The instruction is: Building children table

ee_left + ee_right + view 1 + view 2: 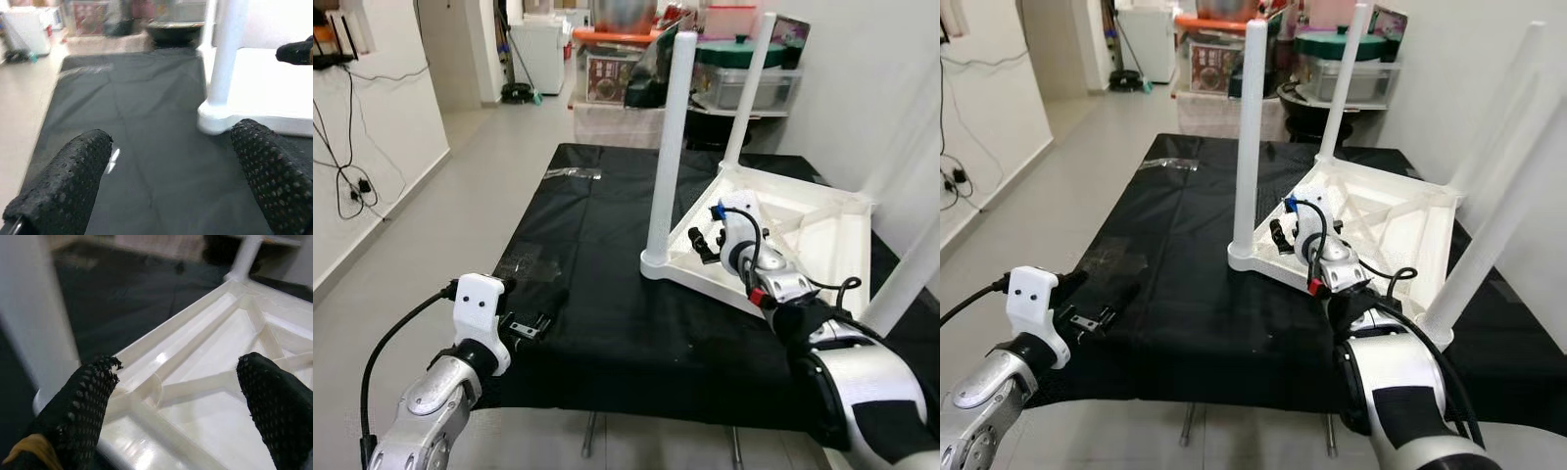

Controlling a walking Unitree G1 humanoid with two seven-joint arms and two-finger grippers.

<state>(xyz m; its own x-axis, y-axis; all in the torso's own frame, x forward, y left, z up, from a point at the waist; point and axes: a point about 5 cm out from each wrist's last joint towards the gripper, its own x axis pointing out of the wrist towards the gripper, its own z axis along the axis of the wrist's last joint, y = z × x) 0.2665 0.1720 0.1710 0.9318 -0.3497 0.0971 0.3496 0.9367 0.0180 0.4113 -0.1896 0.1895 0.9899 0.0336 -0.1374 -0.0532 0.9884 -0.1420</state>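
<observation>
A: Item 1, head views. White children's table (pixel 803 230), upside down on the black cloth (pixel 597 294), 4 legs up. Right gripper (pixel 708 238), fingers apart, sits over the underside by the near-corner leg (pixel 668 147).

B: Advice?

A: Judgement: close on a rib or the rim beside that leg, not on bare panel, and brace before any leg is turned.

B: Item 2?

A: Left wrist view. Left gripper (pixel 171 171), fingers apart and empty; the leg's base stands ahead of the fingertips, nearer 1 finger.

B: Item 3?

A: Right wrist view. Ribbed underside lies between the fingers (pixel 274 396).

B: Unclear?

A: 2 legs are cut off at the frame edge; leg joints are too blurred to judge tightness.
</observation>
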